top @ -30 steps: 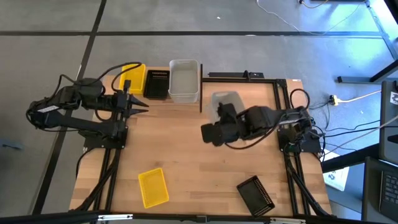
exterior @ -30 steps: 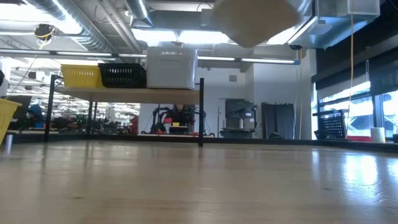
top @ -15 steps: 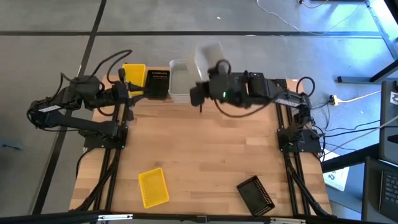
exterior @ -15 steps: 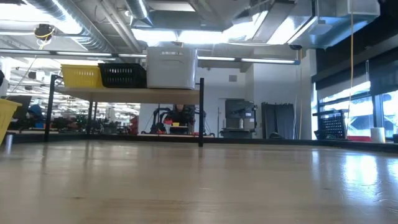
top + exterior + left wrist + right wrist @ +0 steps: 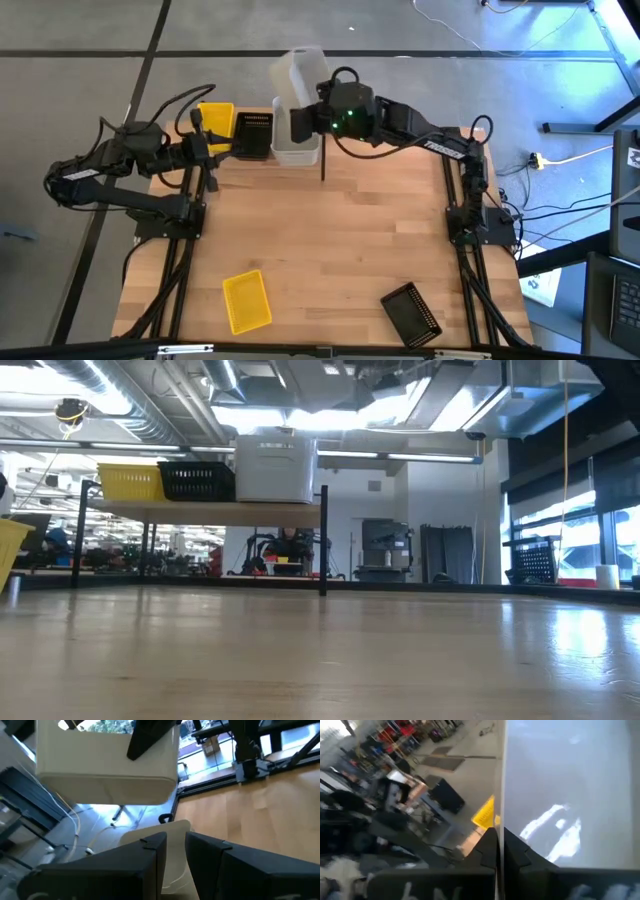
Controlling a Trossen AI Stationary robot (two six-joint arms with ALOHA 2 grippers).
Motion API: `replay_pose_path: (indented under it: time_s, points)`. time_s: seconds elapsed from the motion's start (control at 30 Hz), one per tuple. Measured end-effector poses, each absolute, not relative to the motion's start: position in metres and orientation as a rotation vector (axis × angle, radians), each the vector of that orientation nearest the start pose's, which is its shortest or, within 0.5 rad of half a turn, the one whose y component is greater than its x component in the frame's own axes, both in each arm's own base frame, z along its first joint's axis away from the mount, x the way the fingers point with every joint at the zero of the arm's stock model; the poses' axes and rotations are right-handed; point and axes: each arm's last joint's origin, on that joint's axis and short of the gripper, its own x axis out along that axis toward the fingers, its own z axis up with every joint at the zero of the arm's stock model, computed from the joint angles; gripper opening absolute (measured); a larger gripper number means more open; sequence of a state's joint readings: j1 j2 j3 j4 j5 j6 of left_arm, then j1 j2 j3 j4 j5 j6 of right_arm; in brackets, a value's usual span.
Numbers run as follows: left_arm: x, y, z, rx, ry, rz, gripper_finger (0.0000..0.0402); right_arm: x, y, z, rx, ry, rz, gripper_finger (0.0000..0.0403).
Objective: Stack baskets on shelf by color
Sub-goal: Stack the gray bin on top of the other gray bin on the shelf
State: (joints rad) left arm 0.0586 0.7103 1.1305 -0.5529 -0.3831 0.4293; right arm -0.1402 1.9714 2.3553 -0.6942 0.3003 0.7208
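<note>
My right gripper [image 5: 303, 118] is shut on a translucent white basket [image 5: 299, 72], held in the air over the white basket [image 5: 296, 143] that stands on the shelf [image 5: 390, 122]. The held basket also shows in the left wrist view [image 5: 107, 767]. A yellow basket [image 5: 215, 122] and a black basket [image 5: 252, 133] stand on the shelf beside the white one. My left gripper [image 5: 207, 160] hovers by the shelf's left end, empty, its fingers a narrow gap apart [image 5: 175, 845]. One yellow basket [image 5: 246, 300] and one black basket [image 5: 411, 312] lie on the table near its front edge. My right gripper holds the white basket by one side wall at its rim [image 5: 503, 815], one finger inside the basket and one outside [image 5: 150, 735]. The basket is lifted clear and tilted, above the shelf's white basket.
The shelf's black upright divider [image 5: 323, 160] stands right of the white basket, with black rails [image 5: 455, 150] along the far right. In the low view the shelf [image 5: 200, 507] carries the three baskets above the tabletop. The table's wooden middle [image 5: 330, 240] lies bare.
My right gripper has carried the white basket from above the table's right middle toward the far edge and to the left, to a place over the shelf's white basket. The basket has stayed lifted clear. My left gripper has moved a little toward the table's far edge.
</note>
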Motion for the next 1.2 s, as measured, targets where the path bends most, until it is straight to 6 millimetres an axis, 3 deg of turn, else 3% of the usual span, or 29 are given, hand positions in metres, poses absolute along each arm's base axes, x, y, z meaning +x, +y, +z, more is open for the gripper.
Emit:
replay_pose_path:
  time_s: [0.6, 0.93, 1.2]
  points:
    - [0.114, 0.033, 0.416, 0.594, 0.313, 0.499, 0.0066, 0.457, -0.072, 0.419, 0.845, 0.153, -0.543, 0.0000]
    - [0.115, 0.030, 0.415, 0.652, 0.309, 0.397, 0.0066, 0.457, -0.073, 0.411, 0.862, 0.190, -0.598, 0.0000]
    - [0.130, 0.036, 0.412, 0.762, 0.353, 0.352, 0.0066, 0.457, -0.073, 0.409, 0.847, 0.209, -0.606, 0.0000]
